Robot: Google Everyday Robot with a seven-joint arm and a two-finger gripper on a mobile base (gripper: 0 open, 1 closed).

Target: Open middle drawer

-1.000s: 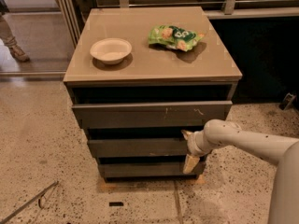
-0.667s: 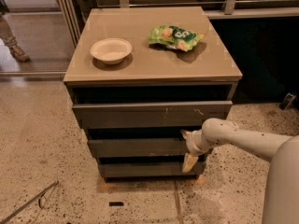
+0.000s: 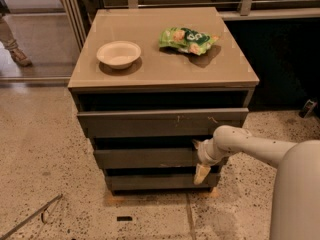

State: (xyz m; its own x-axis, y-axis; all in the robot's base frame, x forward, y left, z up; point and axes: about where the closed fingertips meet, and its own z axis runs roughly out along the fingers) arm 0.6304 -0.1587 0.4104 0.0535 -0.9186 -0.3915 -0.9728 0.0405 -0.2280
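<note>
My gripper [image 3: 200, 162] sits at the right end of the middle drawer [image 3: 145, 158], below the desk's [image 3: 165, 69] front-right corner. It's released, not clenched.

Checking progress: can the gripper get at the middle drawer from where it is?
Probably yes: the gripper is at the right end of the middle drawer, nothing between them. It has no hold.

The white arm [image 3: 260, 149] extends leftward from the lower right, its hand [image 3: 201, 169] low and angled downward.
</note>
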